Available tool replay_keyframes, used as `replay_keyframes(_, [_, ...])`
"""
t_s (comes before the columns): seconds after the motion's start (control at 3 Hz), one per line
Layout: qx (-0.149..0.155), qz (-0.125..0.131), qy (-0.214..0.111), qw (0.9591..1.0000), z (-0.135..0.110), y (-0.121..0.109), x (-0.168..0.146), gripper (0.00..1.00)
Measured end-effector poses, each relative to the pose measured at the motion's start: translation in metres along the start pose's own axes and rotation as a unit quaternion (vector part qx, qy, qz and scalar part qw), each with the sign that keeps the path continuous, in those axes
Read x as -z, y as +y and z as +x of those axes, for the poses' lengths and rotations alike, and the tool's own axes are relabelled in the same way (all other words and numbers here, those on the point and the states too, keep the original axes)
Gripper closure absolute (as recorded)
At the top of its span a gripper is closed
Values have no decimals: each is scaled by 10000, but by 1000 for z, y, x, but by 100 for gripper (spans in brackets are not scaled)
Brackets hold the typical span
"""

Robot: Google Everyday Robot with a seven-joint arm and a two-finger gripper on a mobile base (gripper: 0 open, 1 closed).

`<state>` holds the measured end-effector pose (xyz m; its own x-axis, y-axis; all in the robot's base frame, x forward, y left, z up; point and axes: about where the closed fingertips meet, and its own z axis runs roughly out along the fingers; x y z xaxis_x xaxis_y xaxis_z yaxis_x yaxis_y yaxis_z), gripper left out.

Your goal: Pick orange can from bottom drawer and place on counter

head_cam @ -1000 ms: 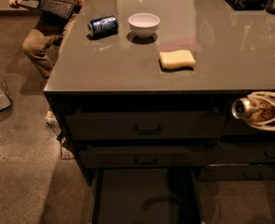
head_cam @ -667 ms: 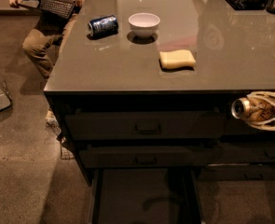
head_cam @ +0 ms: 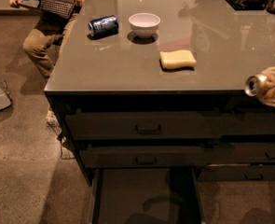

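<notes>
Since the orange can (head_cam: pixel 260 84) is gripped by the pincer (head_cam: pixel 273 87) at the right front edge of the surface (head_cam: pixel 127 64), well above the open bottom drawer (head_cam: pixel 144 195), placing is judged underway, and inward carriage, lowering and release are called for.

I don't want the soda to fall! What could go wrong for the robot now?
1. The gripper holds the orange can sideways, close to the front edge of the counter. If it is set down lying like that, it might roll off.
2. The bottom drawer stands open low down, so the robot's base could bump it when moving closer.
</notes>
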<state>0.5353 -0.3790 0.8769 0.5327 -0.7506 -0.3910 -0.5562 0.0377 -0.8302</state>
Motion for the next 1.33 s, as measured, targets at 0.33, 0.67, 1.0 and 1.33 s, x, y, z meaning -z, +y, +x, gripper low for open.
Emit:
replay_keyframes(0.33, [173,-111,-168,9996,-6,-40,4,100])
replay_keyframes(0.67, [302,-544,-298,9976,-15,-65,-15,100])
replay_keyframes(1.0, [317,-1021,-370,9936,-17,-75,-47,100])
replay_keyframes(1.33, [142,-1262,-316,9914,-6,-81,-73,100])
